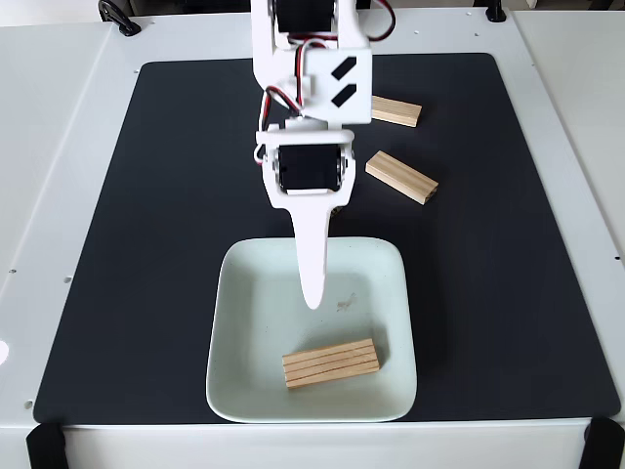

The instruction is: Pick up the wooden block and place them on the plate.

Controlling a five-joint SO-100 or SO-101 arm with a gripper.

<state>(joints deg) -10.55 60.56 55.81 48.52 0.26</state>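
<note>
My white gripper (pixel 312 296) points down over the plate's far half, its fingers partly open, the near one hiding the other, with nothing between them. The plate (pixel 244 283), a pale mint-white square dish, sits at the near middle of the black mat. One wooden block (pixel 330 362) lies flat on the plate's near part, below and slightly right of the fingertip, apart from it. Two more wooden blocks lie on the mat beyond the plate: one (pixel 401 177) right of the arm, and one (pixel 395 110) farther back.
The black mat (pixel 127 244) covers most of a white table (pixel 49 147). Red and black wires run along the arm's upper part (pixel 293 98). Bare mat lies left and right of the plate.
</note>
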